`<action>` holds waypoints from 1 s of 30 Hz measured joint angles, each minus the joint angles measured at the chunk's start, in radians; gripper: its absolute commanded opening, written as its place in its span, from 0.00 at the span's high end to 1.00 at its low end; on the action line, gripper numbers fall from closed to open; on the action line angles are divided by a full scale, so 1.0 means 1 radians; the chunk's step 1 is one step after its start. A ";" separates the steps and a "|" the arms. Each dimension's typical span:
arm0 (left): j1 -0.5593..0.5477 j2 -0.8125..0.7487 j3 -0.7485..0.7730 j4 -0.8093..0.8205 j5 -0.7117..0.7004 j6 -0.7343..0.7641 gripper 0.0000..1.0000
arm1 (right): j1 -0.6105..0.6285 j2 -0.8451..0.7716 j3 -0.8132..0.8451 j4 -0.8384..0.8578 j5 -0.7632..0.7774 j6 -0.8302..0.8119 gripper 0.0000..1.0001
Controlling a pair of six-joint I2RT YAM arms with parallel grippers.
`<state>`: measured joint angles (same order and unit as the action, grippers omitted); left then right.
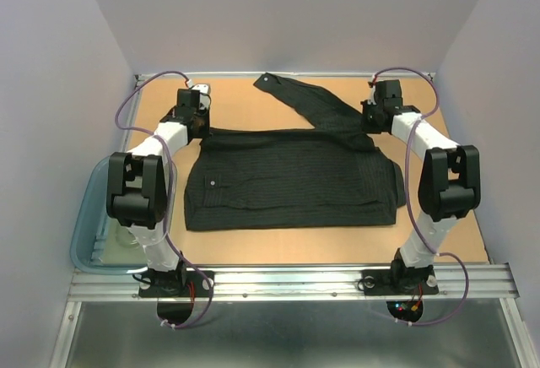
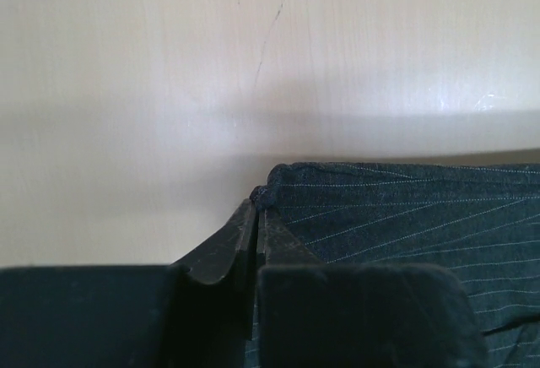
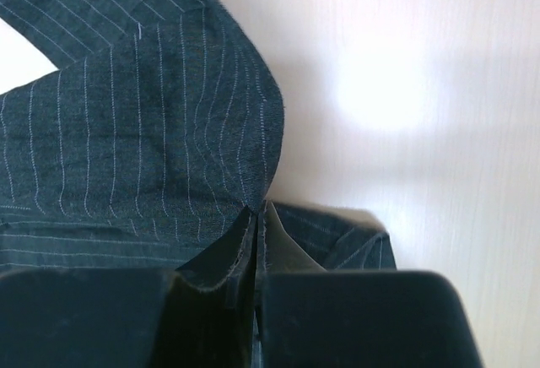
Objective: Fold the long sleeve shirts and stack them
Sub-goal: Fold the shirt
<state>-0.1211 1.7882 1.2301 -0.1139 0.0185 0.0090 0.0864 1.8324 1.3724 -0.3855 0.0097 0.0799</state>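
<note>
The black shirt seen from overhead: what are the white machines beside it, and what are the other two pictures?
The white machines are robot arms, a left arm and a right arm, bolted at the near edge of a table. The overhead picture comes from a fixed camera above and behind them; the other two come from cameras on each wrist, looking along the fingers. A black shirt with pinstripes lies spread out with its far side held up, one sleeve stretched toward the far edge. The left gripper is pinched shut on its far left corner; the right gripper on cloth near where that sleeve joins the body. A bluish plastic tub sits at the left.
</note>
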 measured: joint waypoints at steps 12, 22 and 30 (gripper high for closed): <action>-0.106 -0.140 -0.118 0.022 -0.155 -0.042 0.99 | 0.000 -0.155 -0.200 0.059 0.070 0.158 1.00; -0.120 -0.157 -0.244 0.050 -0.224 -0.212 0.82 | 0.000 -0.261 -0.413 0.112 0.119 0.322 0.99; -0.119 -0.262 -0.346 0.085 -0.210 -0.320 0.40 | 0.000 -0.301 -0.529 0.158 0.137 0.419 0.85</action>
<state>-0.2401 1.5261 0.8845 -0.0284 -0.1917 -0.3111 0.0864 1.5311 0.8433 -0.2272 0.1467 0.4992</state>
